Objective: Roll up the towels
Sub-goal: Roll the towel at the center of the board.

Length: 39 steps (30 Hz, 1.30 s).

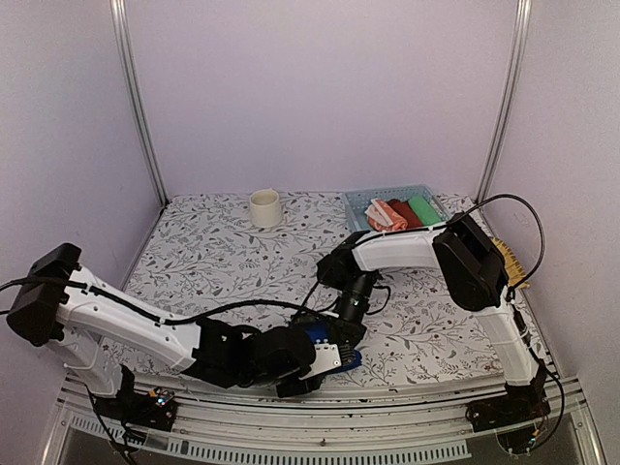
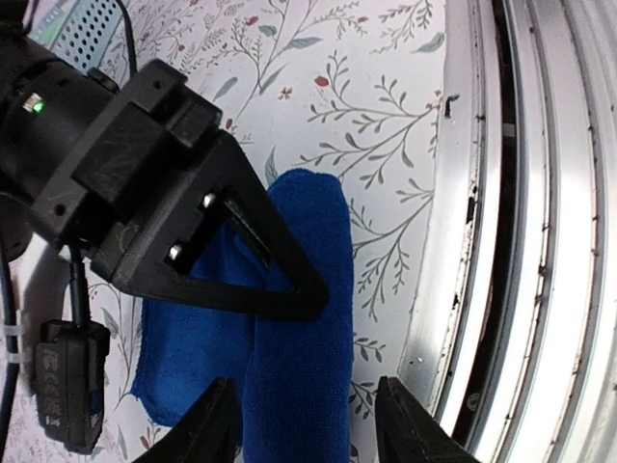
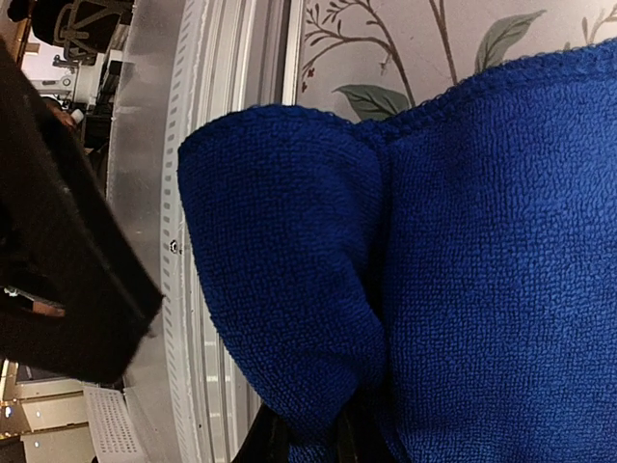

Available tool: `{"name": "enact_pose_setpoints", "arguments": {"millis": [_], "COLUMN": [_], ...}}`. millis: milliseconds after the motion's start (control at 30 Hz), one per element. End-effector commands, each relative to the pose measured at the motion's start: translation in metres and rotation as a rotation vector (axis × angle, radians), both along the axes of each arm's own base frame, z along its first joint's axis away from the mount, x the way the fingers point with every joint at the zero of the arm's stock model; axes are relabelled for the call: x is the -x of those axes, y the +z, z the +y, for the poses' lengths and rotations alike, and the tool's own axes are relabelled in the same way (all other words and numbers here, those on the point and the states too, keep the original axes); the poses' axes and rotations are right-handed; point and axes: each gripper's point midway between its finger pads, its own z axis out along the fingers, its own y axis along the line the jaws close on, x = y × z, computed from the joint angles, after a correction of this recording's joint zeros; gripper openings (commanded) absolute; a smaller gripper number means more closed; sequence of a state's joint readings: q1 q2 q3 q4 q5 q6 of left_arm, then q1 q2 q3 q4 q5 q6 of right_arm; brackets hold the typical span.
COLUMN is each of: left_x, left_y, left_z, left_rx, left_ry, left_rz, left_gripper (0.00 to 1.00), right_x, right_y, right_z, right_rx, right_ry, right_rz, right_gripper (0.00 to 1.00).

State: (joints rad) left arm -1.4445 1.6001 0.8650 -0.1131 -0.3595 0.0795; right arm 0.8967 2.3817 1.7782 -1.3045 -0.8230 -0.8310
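The blue towel (image 1: 341,351) lies at the table's front edge, partly rolled. Its rolled part (image 2: 304,328) runs along the edge and a flat part (image 2: 193,357) spreads beside it. My left gripper (image 2: 305,432) is open, one finger on each side of the roll, with a gap at both. My right gripper (image 3: 307,446) comes down from above and is shut on a fold of the blue towel (image 3: 289,289) at the end of the roll. Its black finger (image 2: 246,256) shows across the cloth. The orange-salmon towel (image 1: 386,215) lies rolled in the basket.
A light blue basket (image 1: 360,200) at the back right also holds a red roll (image 1: 407,213) and a green roll (image 1: 424,209). A cream cup (image 1: 264,207) stands at the back middle. The metal table rail (image 2: 501,241) runs right beside the blue towel.
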Motion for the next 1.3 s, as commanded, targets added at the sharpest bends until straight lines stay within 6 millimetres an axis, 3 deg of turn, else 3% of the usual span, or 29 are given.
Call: {"name": "enact_pose_setpoints", "arguments": {"millis": [0, 267, 433, 533, 667, 767, 833, 1033, 1100, 1267], "left_x": [-0.011, -0.016, -0.024, -0.028, -0.034, -0.037, -0.039, -0.043, -0.040, -0.035], "left_y": [-0.016, -0.045, -0.055, -0.055, -0.057, -0.062, -0.066, -0.060, -0.057, -0.049], "left_z": [0.007, 0.005, -0.002, -0.002, 0.007, 0.012, 0.014, 0.011, 0.009, 0.005], "left_rx": [-0.115, -0.177, -0.194, -0.179, -0.141, -0.095, -0.053, 0.090, 0.141, 0.215], "left_ry": [-0.051, -0.053, -0.024, -0.007, 0.031, 0.069, 0.107, 0.155, 0.155, 0.155], "left_rz": [-0.045, 0.026, 0.045, 0.094, 0.206, 0.333, 0.444, 0.750, 0.860, 1.018], "left_gripper": [0.51, 0.48, 0.29, 0.15, 0.06, 0.04, 0.04, 0.03, 0.03, 0.02], "right_x": [0.016, 0.014, 0.013, 0.000, -0.032, -0.053, -0.064, -0.083, -0.077, -0.048], "right_y": [-0.067, -0.066, -0.060, -0.028, 0.042, 0.081, 0.092, 0.092, 0.096, 0.080], "right_z": [-0.039, -0.036, -0.035, -0.035, -0.043, -0.055, -0.062, -0.074, -0.073, -0.051], "right_rx": [0.216, 0.202, 0.191, 0.122, -0.030, -0.146, -0.184, -0.260, -0.303, -0.350], "right_ry": [0.092, 0.085, 0.077, 0.048, -0.071, -0.160, -0.208, -0.317, -0.291, -0.106], "right_rz": [-0.044, -0.050, -0.049, -0.104, -0.189, -0.281, -0.377, -0.713, -0.798, -1.002], "right_gripper": [0.10, 0.10, 0.15, 0.33, 0.47, 0.51, 0.51, 0.48, 0.48, 0.49]}}
